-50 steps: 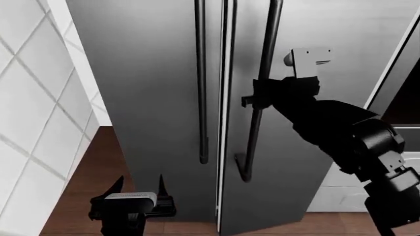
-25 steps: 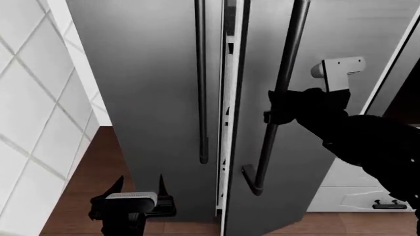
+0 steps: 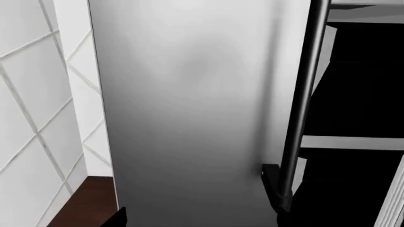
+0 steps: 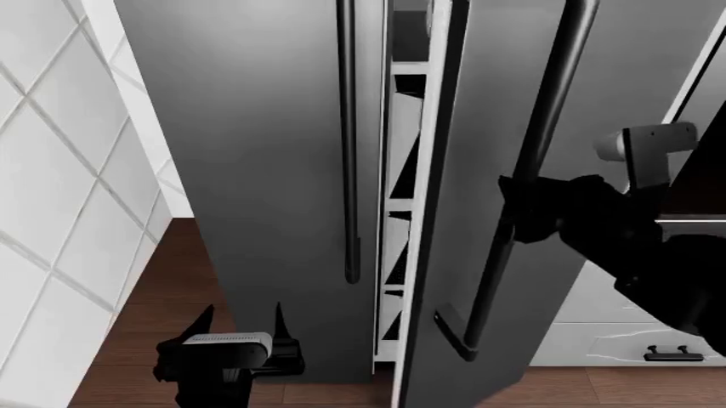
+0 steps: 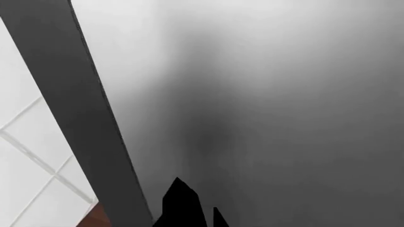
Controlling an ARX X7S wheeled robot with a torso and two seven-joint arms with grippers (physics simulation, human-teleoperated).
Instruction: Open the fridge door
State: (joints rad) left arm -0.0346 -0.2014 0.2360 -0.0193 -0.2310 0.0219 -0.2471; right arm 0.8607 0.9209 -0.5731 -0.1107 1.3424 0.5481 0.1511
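White tiled wall (image 4: 57, 212) w/ grey grout takes up the far left of the head view; dark brown wood floor (image 4: 170, 289) runs along its base up to the fridge. Low down, left gripper (image 4: 241, 327) hangs in front of the twin steel door (image 4: 261, 170), fingers spread apart, nothing btwn them, not touching the panel. That door is flush/closed, its black bar handle (image 4: 347, 144) along its right edge; left wrist view shows the same panel (image 3: 189, 118) and handle (image 3: 303, 104) close up, w/ dark fridge interior beyond.

Next, a gap: white inner lining and shelf edges (image 4: 406, 221) visible btwn the two doors. The fridge door (image 4: 488, 127) stands right of the gap, swung partway out towards the robot, brushed steel, bottom edge nearer the cam. Its long black handle (image 4: 533, 170) runs tilted down the left edge.

Right gripper (image 4: 516, 212) is clamped round that handle abt mid-height, black arm trailing off to the lower right. Right wrist view: dark side edge at the left of the steel panel.

Far right: white cabinet drawer (image 4: 613, 340) w/ small black pull (image 4: 669, 351), low, behind the arm.
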